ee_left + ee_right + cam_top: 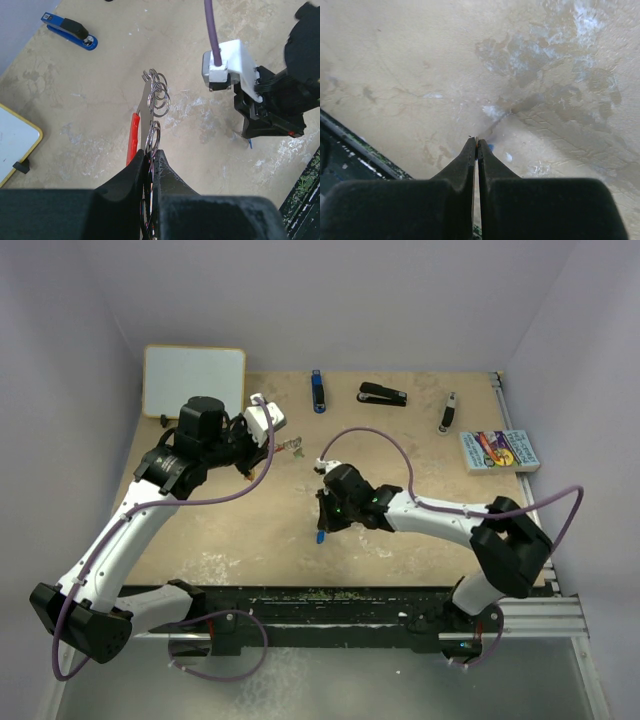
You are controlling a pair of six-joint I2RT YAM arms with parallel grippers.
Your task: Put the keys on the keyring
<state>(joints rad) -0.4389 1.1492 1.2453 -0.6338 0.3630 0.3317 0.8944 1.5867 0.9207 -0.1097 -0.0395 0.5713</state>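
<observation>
step: threading. left gripper (151,156), pinching the keyring (134,131) by its lower rings, should present one split ring squarely; right gripper (476,145), pressed together on what seems a blue-tagged key (320,536), should approach edge-on. keyring: above the table (250,530), left of centre; red crescent clip, silver plate, stacked split rings.

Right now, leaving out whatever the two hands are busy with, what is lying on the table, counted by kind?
Whiteboard: 1
Blue-and-black stapler: 1
Black stapler: 1
Pen-like tool: 1
Colourful booklet: 1
Total: 5
</observation>
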